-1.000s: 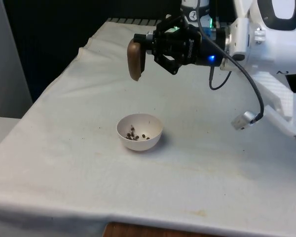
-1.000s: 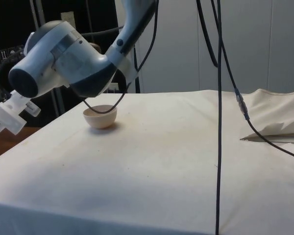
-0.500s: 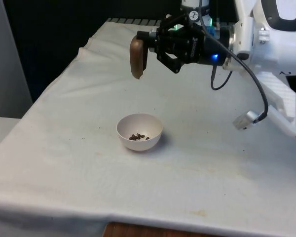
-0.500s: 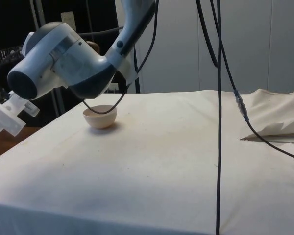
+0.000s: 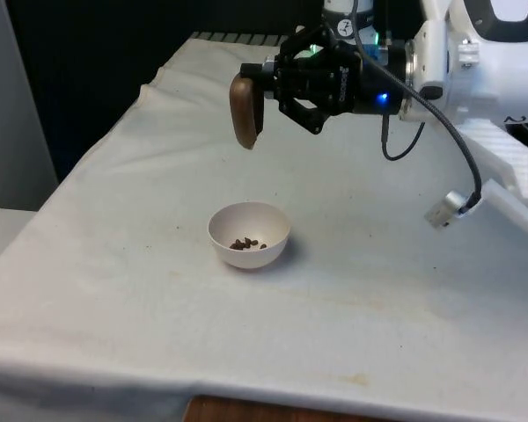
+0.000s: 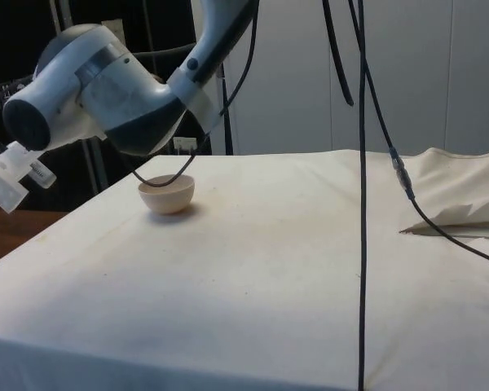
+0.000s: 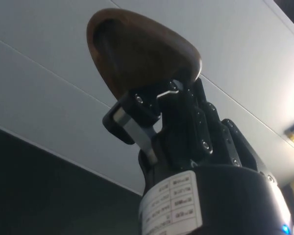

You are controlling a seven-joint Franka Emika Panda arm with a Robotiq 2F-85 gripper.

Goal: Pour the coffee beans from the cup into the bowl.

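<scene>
Overhead, tipped cup [image 5: 245, 110] — beans [image 5: 244, 243] (front view) in bowl [image 5: 249, 234]

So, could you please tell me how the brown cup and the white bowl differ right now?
The brown wooden cup hangs in the air, gripped by the black pincer; the round white bowl rests on the white cloth. The cup is tipped on its side; the bowl sits upright, holding coffee beans.

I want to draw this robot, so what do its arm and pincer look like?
The arm is white and rounded, with smooth, thick grey-and-white joints. At its end sits a black, blocky pincer with two fingers. A thin black cable loops from it down to a small white plug.
</scene>
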